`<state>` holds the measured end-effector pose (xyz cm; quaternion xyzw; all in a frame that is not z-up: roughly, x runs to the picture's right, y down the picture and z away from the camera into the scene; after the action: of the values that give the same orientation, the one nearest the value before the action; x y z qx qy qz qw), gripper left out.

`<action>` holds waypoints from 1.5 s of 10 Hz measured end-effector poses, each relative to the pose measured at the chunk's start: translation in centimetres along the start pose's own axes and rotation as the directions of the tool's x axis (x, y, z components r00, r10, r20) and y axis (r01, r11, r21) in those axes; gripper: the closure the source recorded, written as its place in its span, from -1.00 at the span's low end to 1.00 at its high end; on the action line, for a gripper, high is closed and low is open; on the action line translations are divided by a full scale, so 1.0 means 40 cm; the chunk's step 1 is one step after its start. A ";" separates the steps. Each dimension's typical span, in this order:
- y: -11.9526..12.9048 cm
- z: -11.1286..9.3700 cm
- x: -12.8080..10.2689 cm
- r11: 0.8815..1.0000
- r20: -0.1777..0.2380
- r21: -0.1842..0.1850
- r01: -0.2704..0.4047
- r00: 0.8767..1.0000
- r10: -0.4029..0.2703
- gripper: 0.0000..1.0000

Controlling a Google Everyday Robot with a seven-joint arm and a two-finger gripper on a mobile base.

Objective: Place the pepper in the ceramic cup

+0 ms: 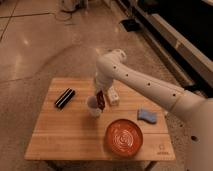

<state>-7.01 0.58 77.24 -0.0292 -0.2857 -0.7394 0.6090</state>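
The pale ceramic cup (93,108) stands upright near the middle of the wooden table (65,135). My gripper (98,94) hangs from the white arm right above the cup's right rim. It is shut on the dark red pepper (101,100), which hangs down with its lower end at the cup's rim. The arm hides part of the cup's top.
A large orange-red plate (123,137) lies at the front right. A white bottle with a label (113,96) lies on its side just right of the gripper. A blue sponge (147,116) lies at the right, and a black bar-shaped object (64,98) at the back left.
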 end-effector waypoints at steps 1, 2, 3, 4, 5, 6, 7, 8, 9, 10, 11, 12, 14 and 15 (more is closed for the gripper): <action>-0.027 0.001 0.008 1.000 -0.007 0.010 0.025 1.000 -0.025 1.00; -0.061 0.005 0.025 0.998 -0.023 0.025 0.060 0.998 -0.059 1.00; -0.075 0.012 0.036 0.996 -0.033 0.037 0.079 0.996 -0.078 1.00; -0.084 0.020 0.052 0.994 -0.048 0.050 0.101 0.994 -0.099 1.00; -0.087 0.027 0.063 0.992 -0.058 0.061 0.115 0.992 -0.111 1.00; -0.081 0.040 0.079 0.988 -0.072 0.078 0.135 0.989 -0.129 1.00; -0.074 0.047 0.086 0.986 -0.078 0.086 0.145 0.987 -0.139 1.00; -0.063 0.055 0.093 0.984 -0.085 0.096 0.153 0.986 -0.145 0.95; -0.047 0.062 0.102 0.981 -0.097 0.110 0.161 0.984 -0.150 0.71; -0.039 0.061 0.108 0.979 -0.107 0.118 0.165 0.983 -0.152 0.55; -0.031 0.060 0.114 0.977 -0.120 0.128 0.170 0.981 -0.155 0.36; -0.022 0.056 0.117 0.975 -0.131 0.137 0.173 0.979 -0.155 0.15; -0.016 0.048 0.115 0.972 -0.150 0.159 0.175 0.977 -0.151 -0.26; -0.016 0.043 0.110 0.970 -0.156 0.169 0.175 0.976 -0.150 -0.42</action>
<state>-9.26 -2.47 80.17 0.1028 -0.3094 -0.7579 0.5651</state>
